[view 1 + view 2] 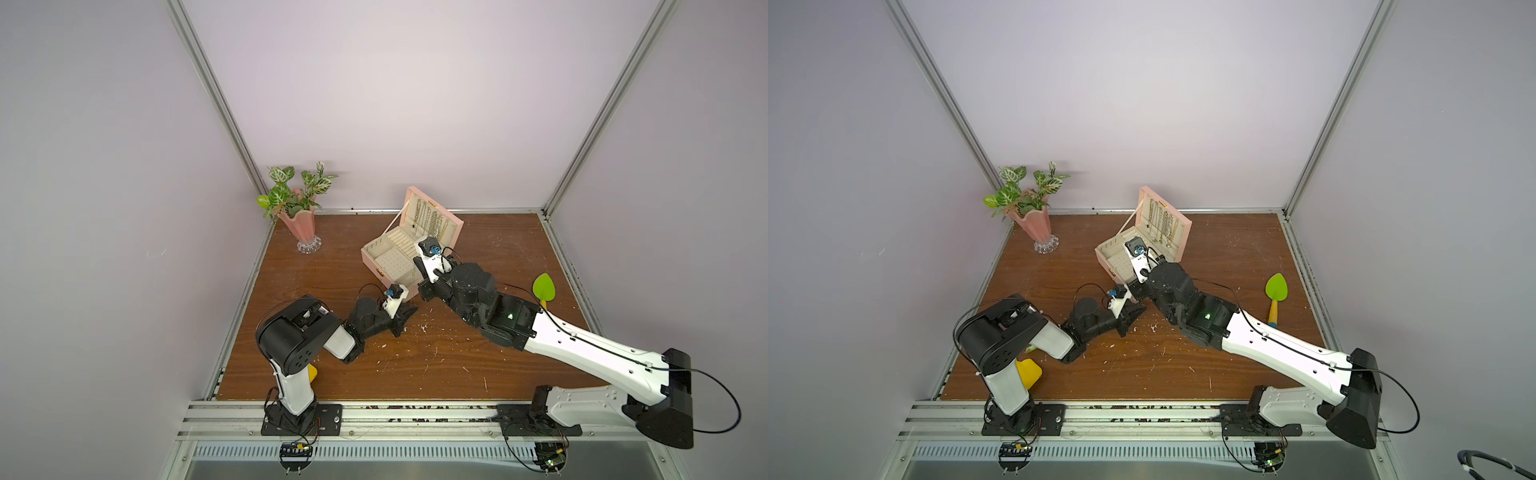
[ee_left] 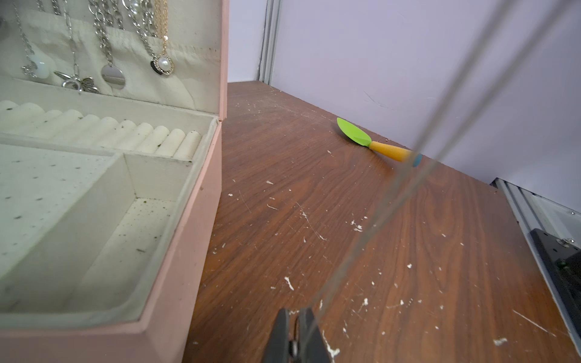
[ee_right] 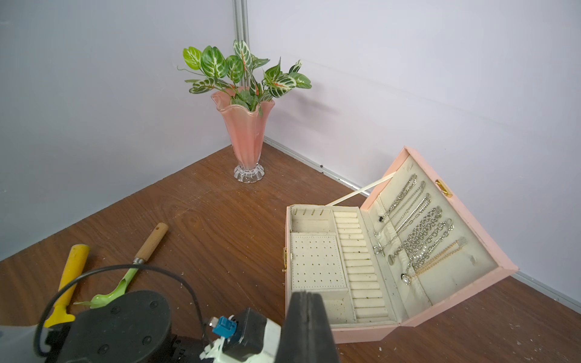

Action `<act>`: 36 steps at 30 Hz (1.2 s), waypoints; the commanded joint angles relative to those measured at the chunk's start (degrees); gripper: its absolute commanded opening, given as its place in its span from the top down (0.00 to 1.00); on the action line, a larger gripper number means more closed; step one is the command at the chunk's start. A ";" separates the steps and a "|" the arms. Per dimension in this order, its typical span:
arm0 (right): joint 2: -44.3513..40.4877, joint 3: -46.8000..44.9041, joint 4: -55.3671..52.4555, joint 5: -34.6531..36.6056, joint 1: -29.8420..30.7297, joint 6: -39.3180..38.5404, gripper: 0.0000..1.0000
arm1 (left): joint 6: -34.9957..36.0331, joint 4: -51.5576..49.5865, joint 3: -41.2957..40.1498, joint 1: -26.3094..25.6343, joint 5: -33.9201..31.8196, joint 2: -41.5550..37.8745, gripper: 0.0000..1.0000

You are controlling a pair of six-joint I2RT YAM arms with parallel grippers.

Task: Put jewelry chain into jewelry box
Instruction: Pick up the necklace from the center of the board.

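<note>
Left gripper (image 1: 409, 313) sits low over the table (image 1: 457, 365) in both top views, fingers pressed together, its forearm stretched toward 3 o'clock from the raised elbow; the jewelry box (image 1: 455, 239), lid open, stands just at its 12 o'clock; the right gripper (image 1: 424, 287) hangs close at its 1 o'clock, the long right forearm running toward 10 o'clock from the shoulder. Left wrist view: the left gripper (image 2: 294, 312) is clenched on the jewelry chain (image 2: 364, 234); two thin, blurred strands rise straight from the fingertips, outside the box and beside its pink wall (image 2: 188, 251). Right wrist view: the right gripper (image 3: 306, 297) is closed above the left wrist, facing the box's compartments; whether it pinches the chain I cannot tell.
</note>
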 commanded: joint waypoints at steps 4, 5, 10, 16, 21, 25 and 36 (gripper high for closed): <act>-2.34 1.02 0.47 3.55 -1.01 1.48 1.00 | -1.82 1.67 -3.78 -0.53 -2.71 -4.80 0.99; -2.68 0.22 0.26 3.06 -1.77 2.24 1.00 | -2.36 1.67 -4.76 -0.52 -3.29 -6.19 0.99; -6.29 -7.55 1.50 -2.97 -9.12 8.66 1.00 | -5.39 -1.18 -7.61 -0.43 -3.64 -13.82 0.99; -10.84 -21.85 7.00 -5.69 -13.12 15.92 1.00 | -6.35 -15.45 -2.95 -0.50 -1.53 -20.90 0.99; -13.29 -35.47 17.56 -9.90 -14.67 21.14 1.00 | -2.54 -37.36 7.93 -0.59 2.54 -22.93 0.99; -13.89 -45.13 29.52 -12.66 -14.79 22.53 1.00 | -1.43 -47.26 14.26 -0.93 3.55 -22.76 0.99; -14.81 -57.88 48.70 -24.43 -14.73 14.37 0.32 | 0.67 -61.89 24.08 -5.08 5.93 -21.06 0.99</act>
